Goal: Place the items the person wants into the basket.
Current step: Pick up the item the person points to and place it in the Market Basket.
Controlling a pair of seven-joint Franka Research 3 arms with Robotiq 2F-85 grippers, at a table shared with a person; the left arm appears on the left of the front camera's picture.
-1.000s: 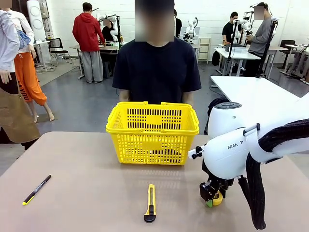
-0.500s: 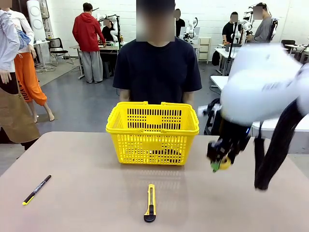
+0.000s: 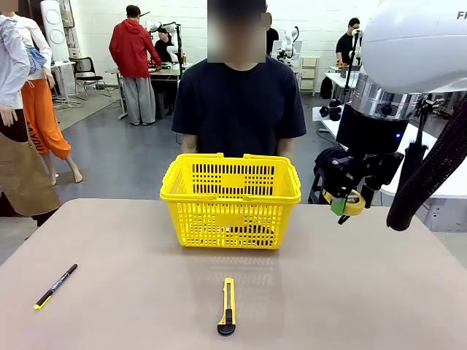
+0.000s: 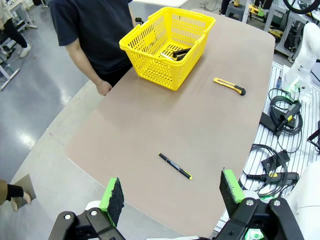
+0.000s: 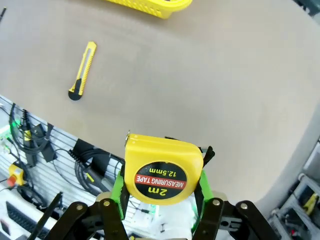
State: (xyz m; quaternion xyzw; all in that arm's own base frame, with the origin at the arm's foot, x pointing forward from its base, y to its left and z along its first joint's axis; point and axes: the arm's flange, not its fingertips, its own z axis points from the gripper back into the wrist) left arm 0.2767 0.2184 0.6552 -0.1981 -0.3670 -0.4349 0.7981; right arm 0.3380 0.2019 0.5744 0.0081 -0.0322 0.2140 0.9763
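I see the brown table (image 3: 109, 306) spanning the scene, with the person (image 3: 238, 106) in a black T-shirt standing at its far edge. The yellow basket (image 3: 230, 200) sits at the far middle of the table, just in front of the person; from my left wrist camera I can make out dark items lying inside the basket, too small to name. My right arm hangs above the table's right side, to the right of the basket, and my right gripper (image 3: 349, 205) is clenched around the tape measure (image 5: 162, 170), held clear of the table. My left gripper (image 4: 172, 200) hangs high with its pads spread wide, holding nothing. The yellow utility knife (image 3: 228, 306) lies at near middle. The slim black pen (image 3: 55, 286) lies at near left.
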